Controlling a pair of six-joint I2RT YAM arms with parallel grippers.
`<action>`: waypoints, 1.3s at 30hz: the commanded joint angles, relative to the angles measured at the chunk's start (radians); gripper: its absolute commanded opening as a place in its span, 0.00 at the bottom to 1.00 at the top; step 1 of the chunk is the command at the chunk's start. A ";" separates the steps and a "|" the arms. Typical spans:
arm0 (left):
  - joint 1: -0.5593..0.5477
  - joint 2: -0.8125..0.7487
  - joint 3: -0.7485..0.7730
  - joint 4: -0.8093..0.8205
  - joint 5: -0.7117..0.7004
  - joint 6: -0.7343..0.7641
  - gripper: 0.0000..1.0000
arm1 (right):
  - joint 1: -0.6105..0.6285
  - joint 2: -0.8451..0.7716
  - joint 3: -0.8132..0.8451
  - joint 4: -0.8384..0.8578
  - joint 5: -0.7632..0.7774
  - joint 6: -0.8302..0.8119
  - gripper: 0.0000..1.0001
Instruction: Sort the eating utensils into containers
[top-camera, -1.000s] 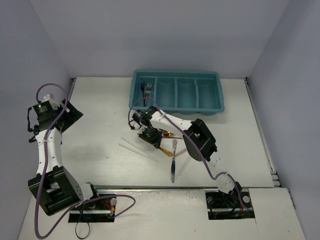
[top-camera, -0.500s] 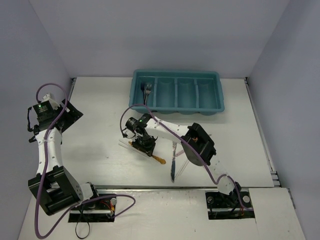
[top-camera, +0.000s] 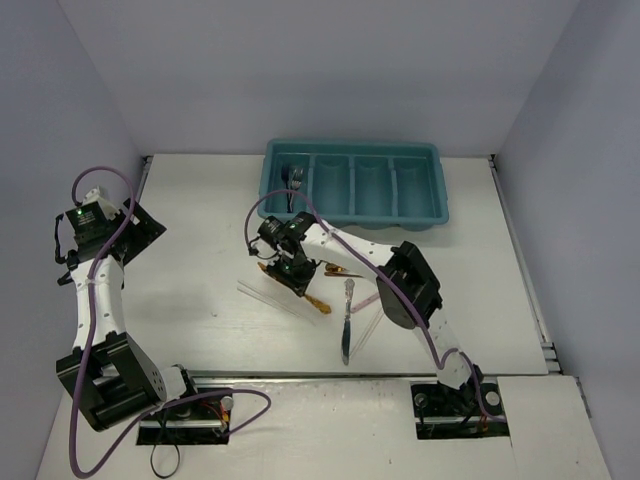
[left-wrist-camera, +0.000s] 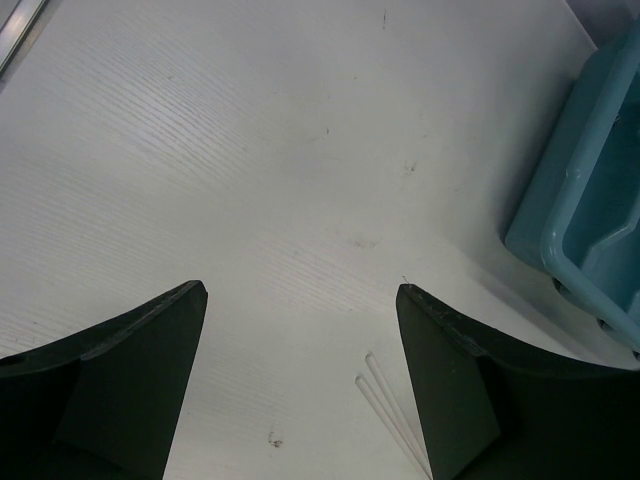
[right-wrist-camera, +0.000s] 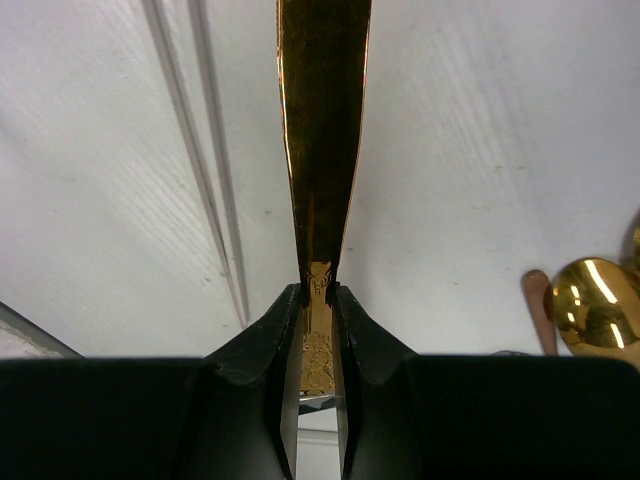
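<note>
Gold utensil (right-wrist-camera: 322, 120) clamped by right gripper (right-wrist-camera: 318, 300)
Left gripper (left-wrist-camera: 300, 300) is held spread wide above the table (left-wrist-camera: 250, 150).

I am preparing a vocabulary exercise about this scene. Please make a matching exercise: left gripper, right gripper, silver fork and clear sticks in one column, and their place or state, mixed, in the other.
1 left gripper
2 right gripper
3 silver fork
4 clear sticks

A in the left-end compartment of the teal tray
B shut on a gold utensil
C lying on the table
D open, holding nothing

Pairs: 1-D, 2-B, 3-A, 4-C
</note>
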 joint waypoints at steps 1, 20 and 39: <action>0.005 -0.020 0.053 0.037 -0.008 -0.012 0.75 | -0.021 -0.114 0.080 -0.015 -0.005 -0.018 0.00; -0.003 -0.036 0.060 0.045 -0.025 0.000 0.75 | -0.300 -0.064 0.590 0.091 -0.126 0.041 0.00; -0.012 -0.034 0.043 0.049 -0.038 0.003 0.75 | -0.540 0.150 0.663 0.401 -0.153 0.370 0.00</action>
